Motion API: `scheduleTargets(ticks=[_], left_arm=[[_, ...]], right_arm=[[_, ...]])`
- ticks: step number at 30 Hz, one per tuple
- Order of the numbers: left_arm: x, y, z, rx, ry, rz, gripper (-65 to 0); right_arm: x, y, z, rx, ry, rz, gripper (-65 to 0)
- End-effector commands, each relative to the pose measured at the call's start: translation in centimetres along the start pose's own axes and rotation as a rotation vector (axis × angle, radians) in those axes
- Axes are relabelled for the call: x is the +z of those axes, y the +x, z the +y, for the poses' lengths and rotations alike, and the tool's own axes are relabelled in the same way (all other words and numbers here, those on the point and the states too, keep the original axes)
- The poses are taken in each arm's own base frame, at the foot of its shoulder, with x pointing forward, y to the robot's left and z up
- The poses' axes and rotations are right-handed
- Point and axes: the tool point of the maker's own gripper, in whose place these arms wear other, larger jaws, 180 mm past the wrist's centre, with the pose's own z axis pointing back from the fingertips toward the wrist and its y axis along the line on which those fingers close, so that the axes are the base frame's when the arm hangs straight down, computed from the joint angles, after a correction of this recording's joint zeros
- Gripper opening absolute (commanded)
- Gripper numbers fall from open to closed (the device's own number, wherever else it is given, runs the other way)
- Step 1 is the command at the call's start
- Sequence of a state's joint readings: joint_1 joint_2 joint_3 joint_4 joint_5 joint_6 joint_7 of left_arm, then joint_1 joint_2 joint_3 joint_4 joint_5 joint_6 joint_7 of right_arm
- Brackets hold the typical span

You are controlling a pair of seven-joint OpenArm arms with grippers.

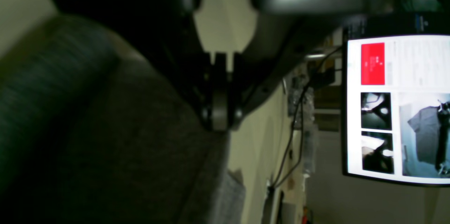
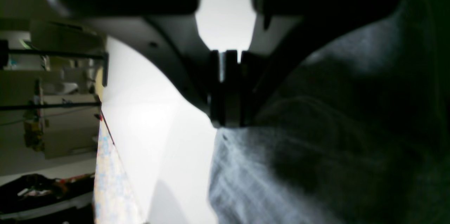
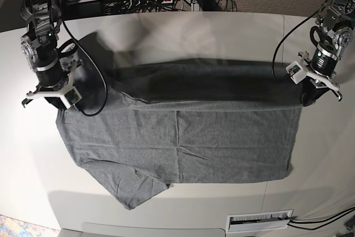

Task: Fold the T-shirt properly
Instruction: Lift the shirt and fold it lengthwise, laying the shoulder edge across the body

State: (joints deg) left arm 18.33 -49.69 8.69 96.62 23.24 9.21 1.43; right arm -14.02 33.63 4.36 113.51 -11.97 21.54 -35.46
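You had both the left gripper (image 3: 320, 83) at frame right and the right gripper (image 3: 51, 97) at frame left pinched tight on the T-shirt (image 3: 183, 142), lifted mid-table; uneven carrying could have skewed the fold.

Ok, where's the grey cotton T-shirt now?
In the base view the grey cotton T-shirt hangs stretched between the right gripper and left gripper, its lower part lying on the white table.
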Motion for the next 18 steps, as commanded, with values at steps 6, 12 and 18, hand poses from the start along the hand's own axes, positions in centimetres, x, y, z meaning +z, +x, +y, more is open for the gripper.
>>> scheduleTargets(ticks=[6, 12, 18], left_arm=[[-0.3, 0.4, 2.1, 0.03, 0.052, -0.023, -65.0], [-1.2, 1.4, 2.9, 0.115, 0.091, -0.041, -65.0], [-2.2, 2.3, 3.3, 0.222, 0.113, -0.053, -65.0]], right_arm=[[-1.4, 1.7, -4.1, -0.054, -0.087, -0.063, -65.0], [-2.9, 2.1, -5.9, -0.13, -0.099, -0.086, -65.0], [-3.9, 1.8, -5.4, -0.187, -0.076, -0.08, -65.0]])
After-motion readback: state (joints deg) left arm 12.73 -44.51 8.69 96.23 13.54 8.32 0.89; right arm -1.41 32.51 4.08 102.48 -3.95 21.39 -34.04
